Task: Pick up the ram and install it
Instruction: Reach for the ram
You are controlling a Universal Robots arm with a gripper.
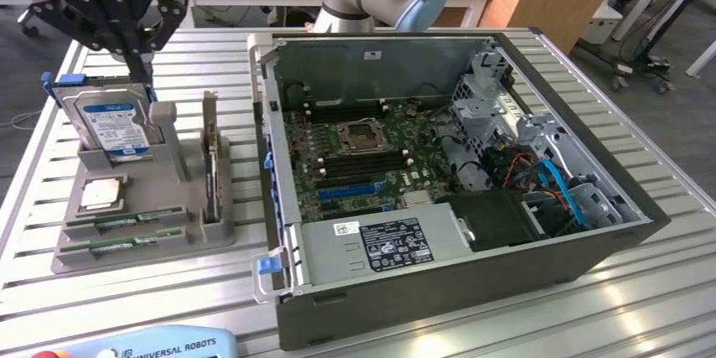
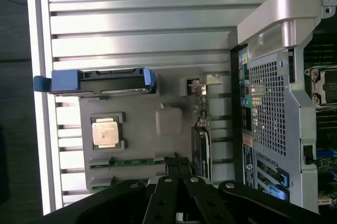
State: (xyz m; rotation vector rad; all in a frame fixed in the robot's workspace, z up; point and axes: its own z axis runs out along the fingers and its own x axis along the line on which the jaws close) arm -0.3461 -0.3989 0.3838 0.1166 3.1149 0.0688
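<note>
- Jaws pressed together and gripping nothing hang over the grey holder (image 1: 213,224). In the exterior view their black fingertips (image 1: 141,69) line up with the top corner of the hard drive (image 1: 112,123).
- Both sticks stand on edge in parallel slots at the holder's end closest to the counter (image 1: 626,299) edge nearest the exterior camera. The first ram stick (image 1: 123,222) sits just beside the second ram stick (image 1: 116,246), and the arm touches neither.
- From the wrist view, the first ram stick (image 2: 131,162) shows as a green strip just past the fingertips (image 2: 176,167). The processor chip (image 2: 107,132) rests in its square recess between the sticks and the hard drive (image 2: 100,81).
- At the holder's far end the hard drive stands upright in a blue bracket, and a narrow card (image 1: 210,144) stands on edge along the holder's side facing the case.
- Just beside the holder, toward the exterior view's right, an open computer case (image 1: 448,56) lies with its motherboard and processor socket (image 1: 360,134) exposed.
</note>
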